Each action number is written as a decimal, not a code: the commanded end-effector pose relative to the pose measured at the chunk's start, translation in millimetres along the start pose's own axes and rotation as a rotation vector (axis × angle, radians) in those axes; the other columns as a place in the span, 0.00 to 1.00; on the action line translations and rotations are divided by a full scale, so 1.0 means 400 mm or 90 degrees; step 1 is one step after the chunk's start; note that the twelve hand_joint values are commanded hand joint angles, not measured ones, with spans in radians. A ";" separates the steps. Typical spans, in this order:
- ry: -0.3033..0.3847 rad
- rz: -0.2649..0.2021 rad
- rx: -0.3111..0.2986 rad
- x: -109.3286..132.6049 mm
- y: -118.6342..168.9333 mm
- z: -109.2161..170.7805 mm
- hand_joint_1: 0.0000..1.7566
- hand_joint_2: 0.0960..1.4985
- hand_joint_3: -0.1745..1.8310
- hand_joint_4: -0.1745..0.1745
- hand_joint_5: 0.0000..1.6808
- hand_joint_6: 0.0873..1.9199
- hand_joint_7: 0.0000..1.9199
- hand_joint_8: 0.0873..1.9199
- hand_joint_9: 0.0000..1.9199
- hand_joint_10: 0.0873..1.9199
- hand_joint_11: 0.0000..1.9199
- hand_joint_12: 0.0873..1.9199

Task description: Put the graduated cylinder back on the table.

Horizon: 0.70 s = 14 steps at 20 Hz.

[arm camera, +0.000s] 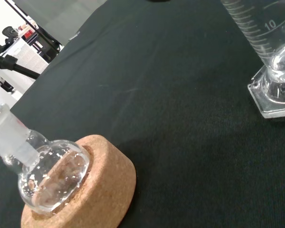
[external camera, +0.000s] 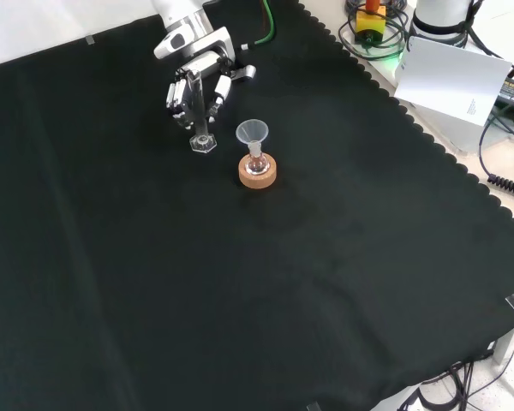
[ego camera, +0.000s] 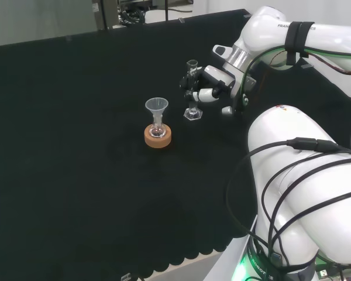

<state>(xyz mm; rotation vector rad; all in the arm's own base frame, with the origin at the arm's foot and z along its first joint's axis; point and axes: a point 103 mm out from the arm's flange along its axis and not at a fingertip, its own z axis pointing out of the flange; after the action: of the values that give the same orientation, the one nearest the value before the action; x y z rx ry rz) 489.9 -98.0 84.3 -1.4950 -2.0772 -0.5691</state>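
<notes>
Two glass pieces stand on the black-clothed desk [ego camera: 76,117]: the graduated cylinder [ego camera: 192,88] and a small round-bottom flask [ego camera: 158,130] with a funnel [ego camera: 156,108] in its neck, seated on a cork ring [ego camera: 158,137]. From the head view, the white arm reaches in from the right, its forearm angled down toward the middle of the cloth, and the robot hand [ego camera: 209,85] is wrapped sideways round the cylinder's tube, fingers curled on it. The cylinder is upright, and its hexagonal foot [ego camera: 192,114] is down at the cloth; in the wrist view the foot [arm camera: 274,95] looks seated on the fabric, though a thin gap cannot be ruled out. In the front view the robot hand [external camera: 197,90] comes in from the top and the cylinder [external camera: 202,128] stands just left of and slightly beyond the cork ring [external camera: 258,172], near it but apart.

Open black cloth spreads wide on the near side and to the left in the front view. The scalloped cloth edge [external camera: 428,141] runs down the right of that view, well away from both pieces, with cables and white paper [external camera: 450,81] beyond it.
</notes>
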 end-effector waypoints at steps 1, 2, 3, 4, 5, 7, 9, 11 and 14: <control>0.000 0.004 0.005 -0.002 -0.006 0.002 0.58 0.71 0.00 0.36 0.41 0.38 0.35 0.30 0.57 0.00 0.33 0.61; 0.000 0.005 0.006 -0.003 -0.006 0.003 0.58 0.71 0.00 0.36 0.41 0.38 0.35 0.30 0.57 0.00 0.33 0.61; 0.002 0.006 0.004 -0.003 -0.006 0.003 0.58 0.71 0.00 0.37 0.41 0.38 0.34 0.30 0.57 0.00 0.33 0.61; 0.004 0.008 0.002 -0.003 -0.006 0.002 0.57 0.70 0.00 0.36 0.41 0.38 0.34 0.30 0.57 0.00 0.33 0.61; 0.005 0.008 -0.001 -0.002 -0.006 0.000 0.57 0.70 0.00 0.36 0.41 0.38 0.34 0.30 0.56 0.00 0.32 0.62; 0.005 0.006 -0.005 0.000 -0.008 -0.006 0.57 0.70 0.00 0.35 0.40 0.37 0.34 0.30 0.56 0.00 0.32 0.62; 0.005 0.004 -0.011 0.000 -0.011 -0.019 0.57 0.70 0.00 0.35 0.40 0.37 0.33 0.30 0.56 0.00 0.32 0.62; 0.002 0.005 -0.017 0.002 -0.011 -0.032 0.56 0.69 0.00 0.33 0.38 0.36 0.33 0.30 0.55 0.00 0.31 0.62; -0.003 0.007 -0.024 0.006 -0.010 -0.053 0.55 0.66 0.00 0.29 0.33 0.35 0.30 0.31 0.53 0.00 0.29 0.63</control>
<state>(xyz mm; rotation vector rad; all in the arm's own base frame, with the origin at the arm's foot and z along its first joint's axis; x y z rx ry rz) 488.2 -106.3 93.7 -1.5159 -2.0679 -0.5942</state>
